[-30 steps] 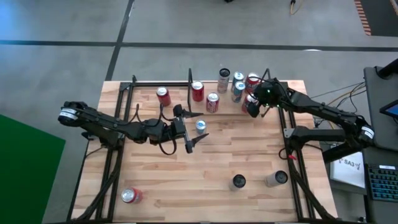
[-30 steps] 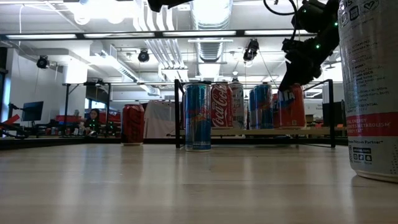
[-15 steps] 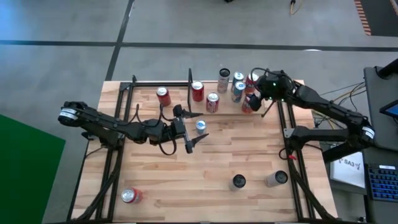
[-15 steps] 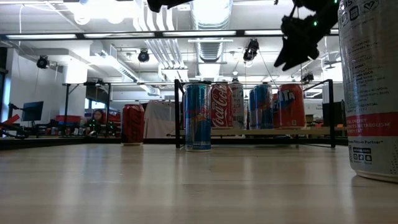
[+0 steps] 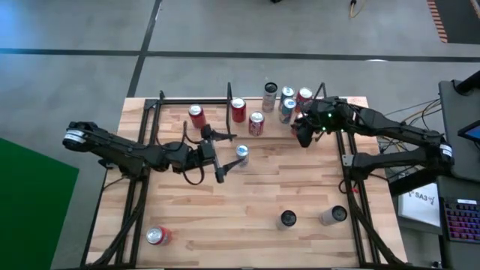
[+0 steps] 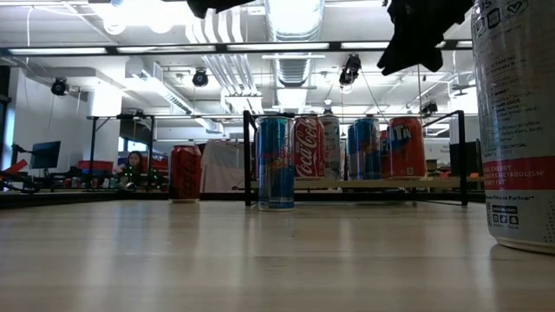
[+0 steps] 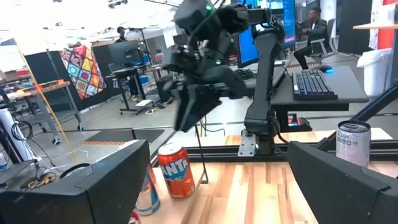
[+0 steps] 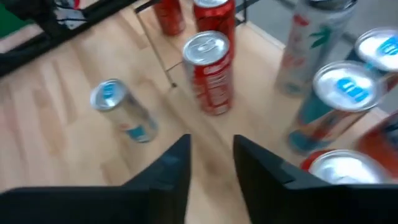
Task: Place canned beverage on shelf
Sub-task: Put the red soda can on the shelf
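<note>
Above the shelf [image 5: 300, 112], the right gripper [image 5: 303, 133] hangs empty, fingers [image 8: 168, 168] a narrow gap apart — cans stand below it, an orange can [image 7: 176, 178] nearest. Left gripper [image 5: 223, 157] gapes wide near a blue can [image 5: 241, 154] on the tabletop [image 5: 262, 195].

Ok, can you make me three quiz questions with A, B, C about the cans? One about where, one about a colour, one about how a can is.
1. Where is the orange can? A on the floor; B on the shelf; C on top of another can.
2. What colour is the can nearest the left gripper? A blue; B green; C yellow.
3. How is the red can, alone in a table corner? A upright; B lying on its side; C stacked on another.
Answers: B, it stands on the shelf below the right gripper; A, its side is blue; A, its silver top faces up.
</note>
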Controlling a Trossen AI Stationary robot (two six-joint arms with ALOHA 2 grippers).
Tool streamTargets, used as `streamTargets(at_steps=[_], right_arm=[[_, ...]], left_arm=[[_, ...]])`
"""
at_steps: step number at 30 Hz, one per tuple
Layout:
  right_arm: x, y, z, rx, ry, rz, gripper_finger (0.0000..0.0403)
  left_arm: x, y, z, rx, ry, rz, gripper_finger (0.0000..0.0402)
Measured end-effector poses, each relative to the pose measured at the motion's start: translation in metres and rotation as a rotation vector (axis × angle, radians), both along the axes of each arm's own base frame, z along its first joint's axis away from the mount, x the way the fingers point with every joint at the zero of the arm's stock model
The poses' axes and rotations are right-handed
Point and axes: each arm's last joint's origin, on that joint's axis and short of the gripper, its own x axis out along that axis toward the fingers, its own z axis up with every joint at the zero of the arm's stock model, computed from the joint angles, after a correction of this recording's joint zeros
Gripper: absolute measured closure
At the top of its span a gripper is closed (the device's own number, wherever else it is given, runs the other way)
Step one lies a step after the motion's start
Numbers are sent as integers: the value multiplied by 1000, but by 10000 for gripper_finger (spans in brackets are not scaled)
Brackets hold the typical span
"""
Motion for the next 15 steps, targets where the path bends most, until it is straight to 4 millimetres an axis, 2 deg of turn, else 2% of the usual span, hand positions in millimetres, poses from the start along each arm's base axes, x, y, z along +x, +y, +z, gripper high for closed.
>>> streamTargets(at_steps=[6, 10, 15], right_arm=[[9, 11, -10, 106, 50, -12, 382], [14, 11, -24, 167, 153, -73, 390], [15, 7, -41, 143, 320, -194, 390]], left_arm=[[-27, 5, 0, 27, -19, 10, 35], [-40, 8, -1, 42, -28, 21, 35], [-46, 12, 1, 48, -34, 114, 35]])
